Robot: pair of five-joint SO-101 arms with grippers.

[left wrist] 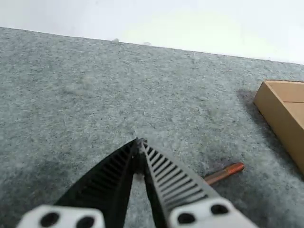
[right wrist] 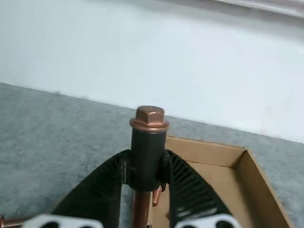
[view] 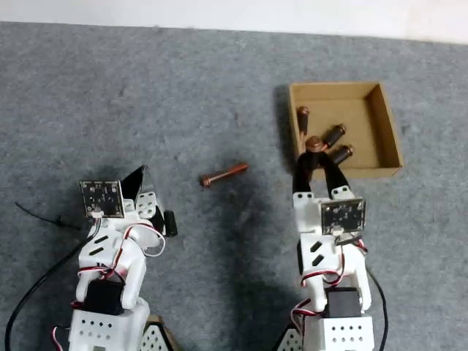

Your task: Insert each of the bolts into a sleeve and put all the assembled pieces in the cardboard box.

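Three finished pieces (view: 333, 136), copper and dark, lie inside the cardboard box (view: 390, 131). The box sits on the grey table (view: 146, 88), near the far edge and on the right side.

The right pincer (view: 316, 155) is at the near left corner of the box. It is open only a little, just as wide as the dark sleeve (right wrist: 148, 152) it squeezes. One black finger presses on each side of the sleeve. The sleeve stands upright between them. A copper bolt (right wrist: 149, 118) goes through the sleeve. Its six-sided head sits on top of the sleeve, and its thin stem sticks out below. From above, the head of this bolt is just over the near wall of the box, close beside the pieces inside.

The left pincer (left wrist: 139, 145) holds nothing. Its two black fingers are pressed together at the tips. It hangs over the grey table on the left side, nearer the front edge, and it is well apart from the box.

One loose bolt (view: 224, 174) lies flat on the table, about in the middle, between the two pincers. It lies on a slant. Nothing touches it. It is closer to the box than to the left edge of the table.
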